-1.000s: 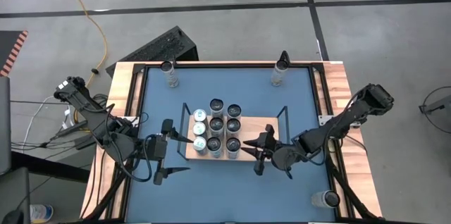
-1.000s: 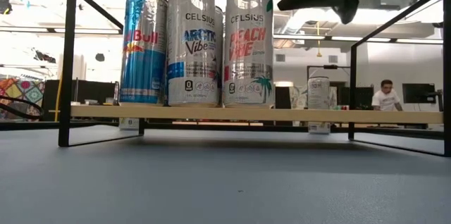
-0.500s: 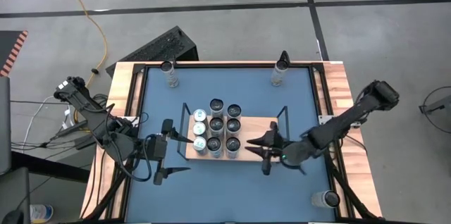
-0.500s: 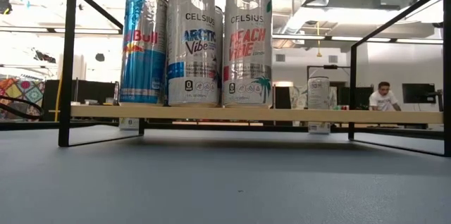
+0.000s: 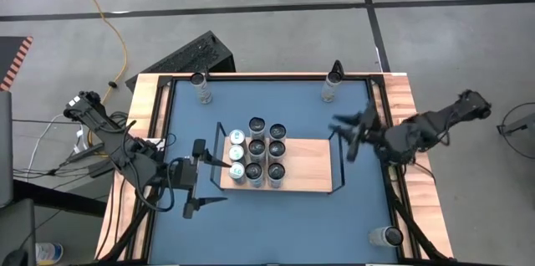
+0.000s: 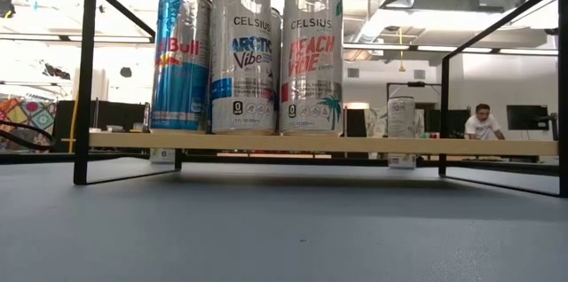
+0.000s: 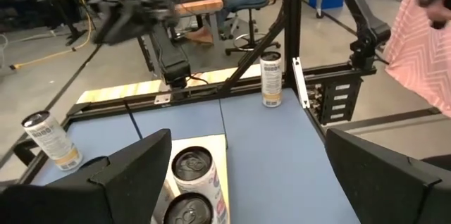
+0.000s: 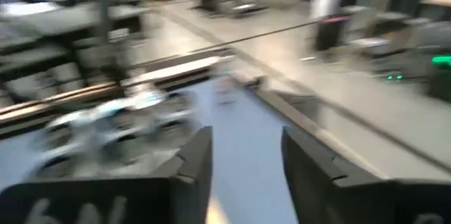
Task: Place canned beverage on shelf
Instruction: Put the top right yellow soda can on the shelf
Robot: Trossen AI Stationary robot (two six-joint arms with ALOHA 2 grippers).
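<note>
The shelf point(image 5: 309, 166), a light-wood board in a black wire frame, stands mid-table. Several cans point(image 5: 257, 150) stand upright on its left part; the low view shows a Red Bull can point(image 6: 182, 60) and two Celsius cans point(image 6: 241, 51) point(image 6: 312, 51) on the board point(image 6: 399, 145). My left gripper point(image 5: 226, 184) hovers open at the shelf's left end, with can tops point(image 7: 192, 164) below its spread fingers point(image 7: 134, 175). My right gripper point(image 5: 344, 136) is open and holds nothing, raised near the shelf's far right corner; its view point(image 8: 246, 168) is blurred.
Single cans stand at the table's far left point(image 5: 199, 84), far right point(image 5: 331, 86) and near right point(image 5: 386, 235) corners. The right part of the shelf board is bare. A person point(image 6: 484, 121) sits far off in the room behind.
My right gripper has drawn back from the cans on the shelf, rising and swinging toward the table's right and far edges; it has left the low view upward. The cans have stayed upright where they were.
</note>
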